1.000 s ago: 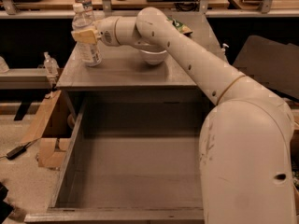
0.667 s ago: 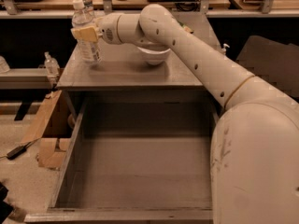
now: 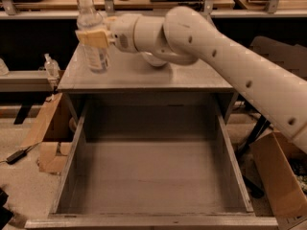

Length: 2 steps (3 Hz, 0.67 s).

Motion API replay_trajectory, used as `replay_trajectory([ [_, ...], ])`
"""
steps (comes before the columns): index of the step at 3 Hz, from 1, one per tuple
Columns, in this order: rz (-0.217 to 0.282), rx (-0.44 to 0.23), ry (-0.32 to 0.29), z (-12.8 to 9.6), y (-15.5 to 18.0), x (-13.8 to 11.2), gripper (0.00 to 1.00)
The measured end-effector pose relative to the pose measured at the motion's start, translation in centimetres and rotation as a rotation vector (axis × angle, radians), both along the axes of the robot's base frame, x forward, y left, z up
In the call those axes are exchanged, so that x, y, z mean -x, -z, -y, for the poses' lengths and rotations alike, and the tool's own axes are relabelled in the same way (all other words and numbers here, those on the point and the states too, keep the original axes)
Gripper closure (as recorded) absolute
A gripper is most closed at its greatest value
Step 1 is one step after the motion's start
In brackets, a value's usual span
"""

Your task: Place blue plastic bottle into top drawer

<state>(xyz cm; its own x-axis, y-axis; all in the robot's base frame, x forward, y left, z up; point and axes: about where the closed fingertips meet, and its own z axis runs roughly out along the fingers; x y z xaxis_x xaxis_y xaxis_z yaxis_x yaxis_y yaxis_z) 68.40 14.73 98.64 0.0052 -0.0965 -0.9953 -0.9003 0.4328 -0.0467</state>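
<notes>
The blue plastic bottle (image 3: 90, 30) is a clear ribbed bottle with a white label. It is held upright over the left of the grey cabinet top (image 3: 192, 78). My gripper (image 3: 92, 38) comes in from the right and is shut on the bottle's middle, with a beige finger (image 3: 100, 38) across the label. The bottle's base is clear of the cabinet top. The top drawer (image 3: 148, 176) is pulled wide open below and in front, showing a bare grey floor. My white arm (image 3: 216, 47) stretches across the cabinet top from the right.
A white bowl (image 3: 153, 61) is mostly hidden behind my arm on the cabinet top. A small pump bottle (image 3: 50, 66) stands on a ledge to the left. Cardboard boxes lie on the floor at left (image 3: 48, 138) and right (image 3: 278, 176). A workbench with cables runs behind.
The gripper stays shut on the bottle and has lifted it and moved it toward the camera. The rear part of my arm has swung up and out to the right.
</notes>
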Motion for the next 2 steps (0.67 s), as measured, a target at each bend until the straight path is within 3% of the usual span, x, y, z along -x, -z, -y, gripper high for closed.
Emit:
replay_trajectory([
  [2,-0.036,-0.026,0.041,1.5,6.4,9.1,1.00],
])
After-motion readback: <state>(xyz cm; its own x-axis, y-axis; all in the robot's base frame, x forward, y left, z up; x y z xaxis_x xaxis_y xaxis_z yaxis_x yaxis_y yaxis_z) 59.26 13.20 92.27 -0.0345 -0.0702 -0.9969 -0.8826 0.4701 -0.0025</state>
